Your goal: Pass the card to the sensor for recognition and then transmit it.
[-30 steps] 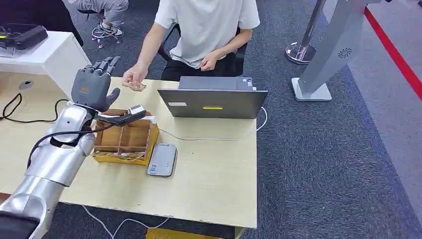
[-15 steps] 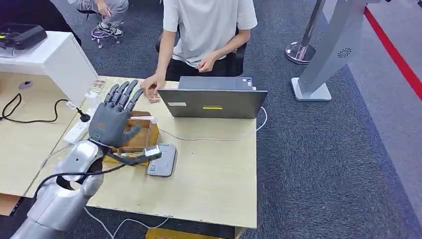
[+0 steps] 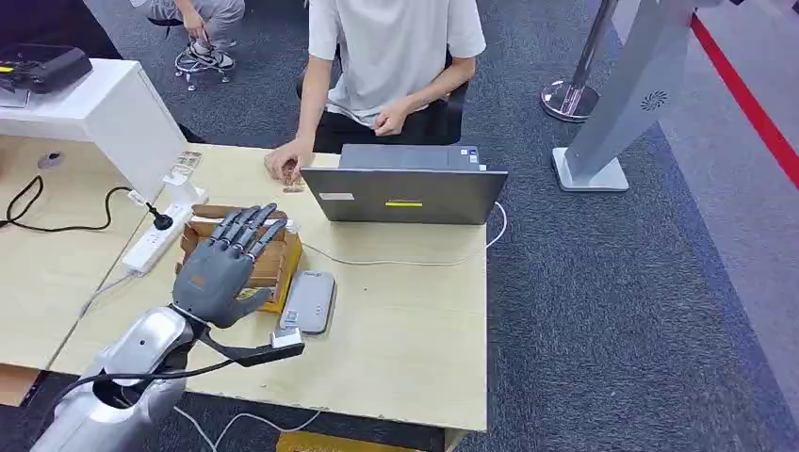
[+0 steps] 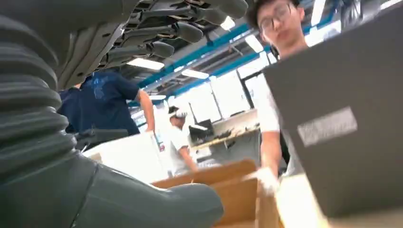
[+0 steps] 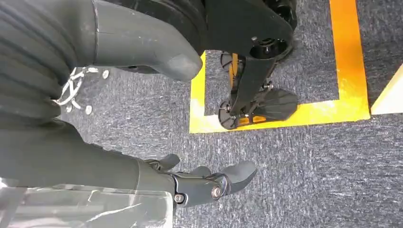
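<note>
My left hand [image 3: 223, 271] has drawn back across the desk toward my body within the last second; earlier it was raised near the person's hand, and now it hovers over the near side of the wooden box [image 3: 273, 262], fingers spread and straight, holding nothing. The card [image 3: 292, 178] lies beyond the box, at the far edge of the desk, under the seated person's fingers [image 3: 285, 162]. The grey sensor [image 3: 308, 301] rests just beside the box. I judge the hand-over complete and this pass finished, with my arm retreating. My right hand [image 5: 209, 183] hangs over the carpet, fingers loosely open, empty.
</note>
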Tool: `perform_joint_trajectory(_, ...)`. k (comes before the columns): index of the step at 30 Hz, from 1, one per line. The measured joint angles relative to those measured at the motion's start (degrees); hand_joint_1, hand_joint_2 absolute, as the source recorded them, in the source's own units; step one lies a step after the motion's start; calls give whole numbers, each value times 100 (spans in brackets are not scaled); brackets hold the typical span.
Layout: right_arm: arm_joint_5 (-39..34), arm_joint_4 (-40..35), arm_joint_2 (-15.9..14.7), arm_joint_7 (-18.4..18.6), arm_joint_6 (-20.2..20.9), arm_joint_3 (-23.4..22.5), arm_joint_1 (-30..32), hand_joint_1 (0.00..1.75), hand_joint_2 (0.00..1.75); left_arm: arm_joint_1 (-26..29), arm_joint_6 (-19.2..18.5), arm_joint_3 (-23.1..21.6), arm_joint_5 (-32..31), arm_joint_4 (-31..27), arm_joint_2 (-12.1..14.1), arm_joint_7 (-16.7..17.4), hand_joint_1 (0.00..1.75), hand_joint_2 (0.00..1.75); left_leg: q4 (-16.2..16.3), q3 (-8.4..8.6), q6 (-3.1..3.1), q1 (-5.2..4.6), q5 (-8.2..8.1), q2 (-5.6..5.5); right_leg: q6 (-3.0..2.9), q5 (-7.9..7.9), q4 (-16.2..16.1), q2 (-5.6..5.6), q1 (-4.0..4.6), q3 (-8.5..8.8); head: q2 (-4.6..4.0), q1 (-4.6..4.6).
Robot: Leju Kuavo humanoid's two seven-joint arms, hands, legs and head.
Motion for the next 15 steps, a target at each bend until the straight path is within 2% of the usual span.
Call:
perform_joint_trajectory(5,13,0,-22,11,15,-39,-1,0,175,-75,-641,7,107,339,85,147,0,175,0,1,0,0,0,0,0,0,0,1,0,-1,0,-2)
perform_joint_trajectory(15,28,0,-59,55,20,-57,4,0,175,-227,-765,7,229,907,116,153,0,175,0,0,0,0,0,0,0,0,0,1,0,-1,0,0)
